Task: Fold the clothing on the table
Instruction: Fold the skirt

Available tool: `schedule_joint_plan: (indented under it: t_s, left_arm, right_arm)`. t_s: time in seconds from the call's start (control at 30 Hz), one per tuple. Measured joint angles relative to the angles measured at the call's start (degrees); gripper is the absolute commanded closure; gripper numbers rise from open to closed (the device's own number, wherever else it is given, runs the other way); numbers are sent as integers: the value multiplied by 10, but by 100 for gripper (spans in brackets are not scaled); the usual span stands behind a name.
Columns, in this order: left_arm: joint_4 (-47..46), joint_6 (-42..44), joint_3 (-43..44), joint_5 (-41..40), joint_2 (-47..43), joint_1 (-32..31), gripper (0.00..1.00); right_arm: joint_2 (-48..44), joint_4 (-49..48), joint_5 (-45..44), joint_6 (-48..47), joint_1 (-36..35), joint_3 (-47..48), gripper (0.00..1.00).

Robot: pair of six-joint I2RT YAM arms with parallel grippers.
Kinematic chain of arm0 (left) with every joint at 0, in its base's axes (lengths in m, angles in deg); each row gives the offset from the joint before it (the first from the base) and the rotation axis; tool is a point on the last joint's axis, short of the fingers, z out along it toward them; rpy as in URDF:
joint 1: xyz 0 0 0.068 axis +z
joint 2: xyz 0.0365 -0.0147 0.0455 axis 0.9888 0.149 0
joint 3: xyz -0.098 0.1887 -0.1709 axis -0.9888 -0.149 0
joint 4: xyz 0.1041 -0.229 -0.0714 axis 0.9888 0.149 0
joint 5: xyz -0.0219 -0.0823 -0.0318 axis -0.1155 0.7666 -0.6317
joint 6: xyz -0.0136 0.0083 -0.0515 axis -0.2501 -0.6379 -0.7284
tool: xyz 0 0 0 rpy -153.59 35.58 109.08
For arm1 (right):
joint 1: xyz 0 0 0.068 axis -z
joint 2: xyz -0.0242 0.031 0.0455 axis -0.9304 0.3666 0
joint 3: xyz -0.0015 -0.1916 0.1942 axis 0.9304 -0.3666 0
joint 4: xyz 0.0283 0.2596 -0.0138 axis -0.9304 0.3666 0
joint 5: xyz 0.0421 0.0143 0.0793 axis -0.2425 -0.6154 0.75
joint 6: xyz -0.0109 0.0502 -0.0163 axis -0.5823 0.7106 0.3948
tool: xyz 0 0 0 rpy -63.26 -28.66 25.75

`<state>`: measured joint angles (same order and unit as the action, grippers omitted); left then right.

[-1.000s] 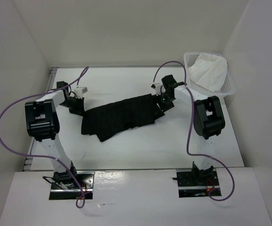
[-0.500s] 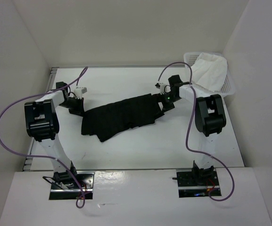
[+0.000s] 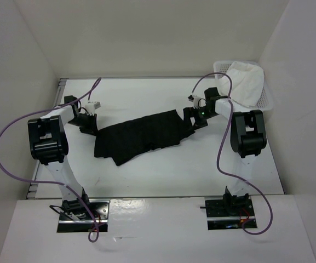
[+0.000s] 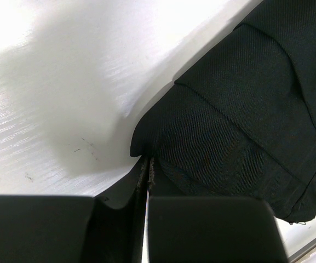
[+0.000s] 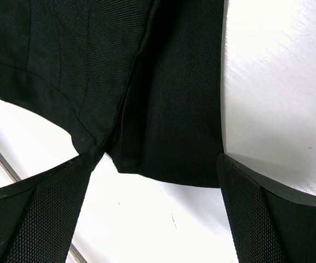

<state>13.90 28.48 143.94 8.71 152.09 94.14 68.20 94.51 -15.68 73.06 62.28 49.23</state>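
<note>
Backing off rightward — right gripper (image 3: 192, 119), jaws wide, leaves clothing (image 3: 138, 137).

Skirt (image 3: 141, 137) on table (image 3: 147, 93) centre, basket (image 3: 221, 68) at far right corner

I see black skirt (image 3: 141, 137) on table (image 3: 147, 175); left gripper (image 3: 90, 126) at its left end, right gripper (image 3: 193, 118) at right.

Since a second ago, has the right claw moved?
Yes. The open right claw has drawn back to the right, toward the white basket.
</note>
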Motion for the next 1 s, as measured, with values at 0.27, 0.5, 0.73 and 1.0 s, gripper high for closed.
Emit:
schedule_joint_plan:
  t_s: [0.27, 0.5, 0.73, 1.0]
  left_arm:
    - [3, 2, 0, 2, 0, 2, 100]
    - [8, 3, 0, 3, 0, 4, 100]
    - [9, 4, 0, 5, 0, 5, 100]
    - [13, 13, -2, 8, 0, 6, 100]
  right_arm:
    - [-6, -2, 2, 1, 10, -6, 1]
    - [-33, 2, 3, -6, 46, -14, 1]
    - [-54, 2, 10, -11, 55, -14, 1]
    - [-21, 3, 10, -16, 54, -14, 1]
